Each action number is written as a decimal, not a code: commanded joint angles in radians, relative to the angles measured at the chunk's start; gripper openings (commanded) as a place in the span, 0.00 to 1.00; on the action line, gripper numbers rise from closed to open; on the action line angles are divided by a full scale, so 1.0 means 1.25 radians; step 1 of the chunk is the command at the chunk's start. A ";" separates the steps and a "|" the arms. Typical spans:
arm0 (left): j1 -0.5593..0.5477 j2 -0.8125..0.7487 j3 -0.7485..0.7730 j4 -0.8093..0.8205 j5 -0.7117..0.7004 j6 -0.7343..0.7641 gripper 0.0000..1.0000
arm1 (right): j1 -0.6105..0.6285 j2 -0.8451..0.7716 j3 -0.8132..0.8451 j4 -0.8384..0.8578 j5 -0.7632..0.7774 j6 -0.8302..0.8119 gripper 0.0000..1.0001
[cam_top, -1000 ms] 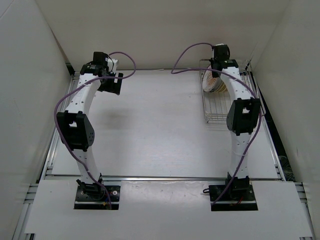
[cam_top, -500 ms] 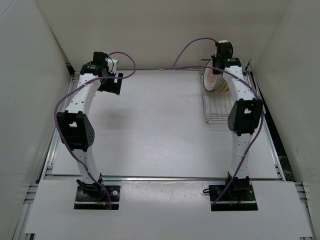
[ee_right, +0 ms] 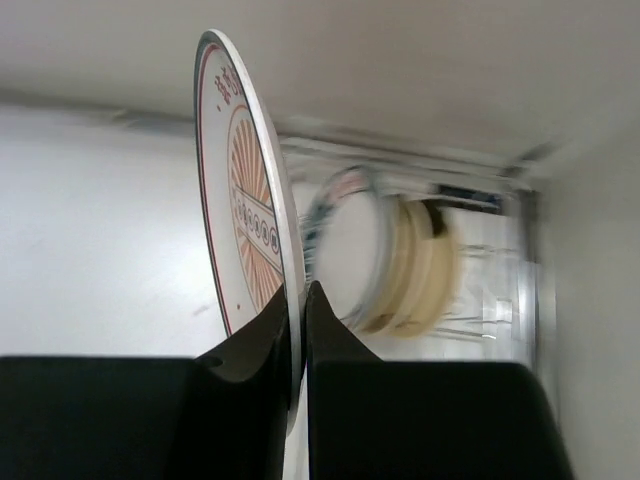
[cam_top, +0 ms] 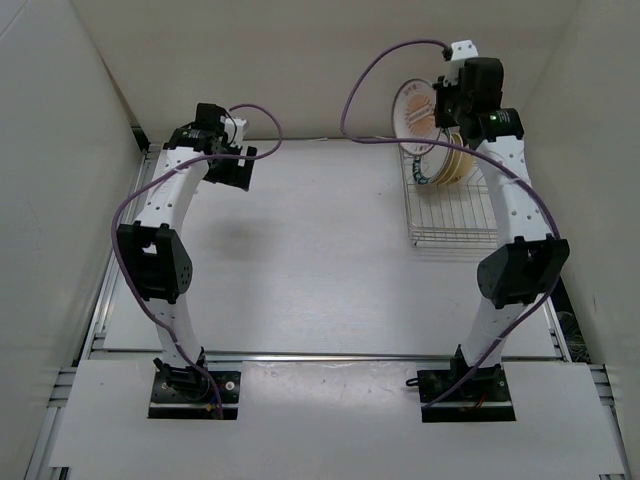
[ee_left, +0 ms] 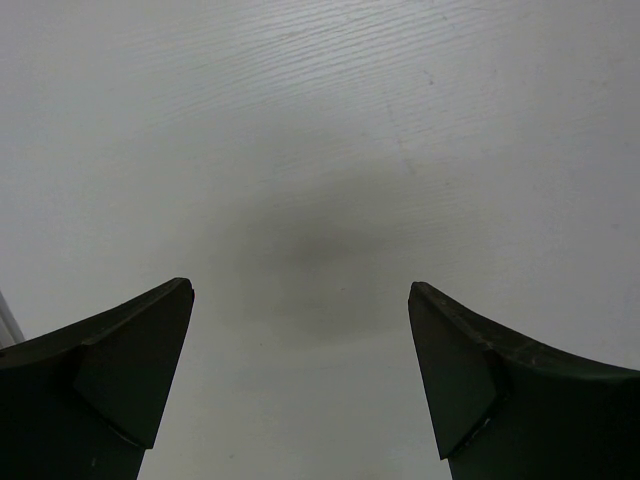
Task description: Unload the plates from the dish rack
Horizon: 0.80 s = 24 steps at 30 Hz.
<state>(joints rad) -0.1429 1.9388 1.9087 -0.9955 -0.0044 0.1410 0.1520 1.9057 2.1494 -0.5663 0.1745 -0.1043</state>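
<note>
My right gripper (cam_top: 440, 100) is shut on the rim of the white plate with the orange centre pattern (cam_top: 413, 110) and holds it on edge above the far end of the dish rack (cam_top: 447, 215). In the right wrist view the plate (ee_right: 240, 200) stands between my fingers (ee_right: 260, 340). Below it the plate with the dark patterned rim (ee_right: 345, 245) and the cream plates (ee_right: 425, 265) stand in the rack, blurred. They also show in the top view (cam_top: 445, 165). My left gripper (cam_top: 235, 165) is open and empty above bare table at the far left.
White walls close in the table on the left, back and right. The rack sits against the right wall at the back. The right arm's purple cable (cam_top: 375, 95) loops over the table's far middle.
My right gripper has risen out of the rack with the orange-patterned plate in it. The left arm has shifted slightly right.
</note>
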 commanded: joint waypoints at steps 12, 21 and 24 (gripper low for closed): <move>-0.008 -0.054 0.027 -0.159 0.698 0.015 1.00 | 0.057 0.060 -0.235 -0.080 -1.021 0.244 0.00; -0.008 -0.037 -0.076 -0.158 0.827 -0.002 0.90 | 0.120 0.104 -0.269 -0.024 -1.100 0.312 0.00; -0.008 -0.021 -0.076 -0.151 0.827 -0.021 0.88 | 0.140 0.120 -0.269 -0.005 -1.109 0.334 0.00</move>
<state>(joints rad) -0.1509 1.9297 1.8072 -1.1988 0.9543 0.1280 0.3012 2.0380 1.8168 -0.6437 -1.0992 0.2630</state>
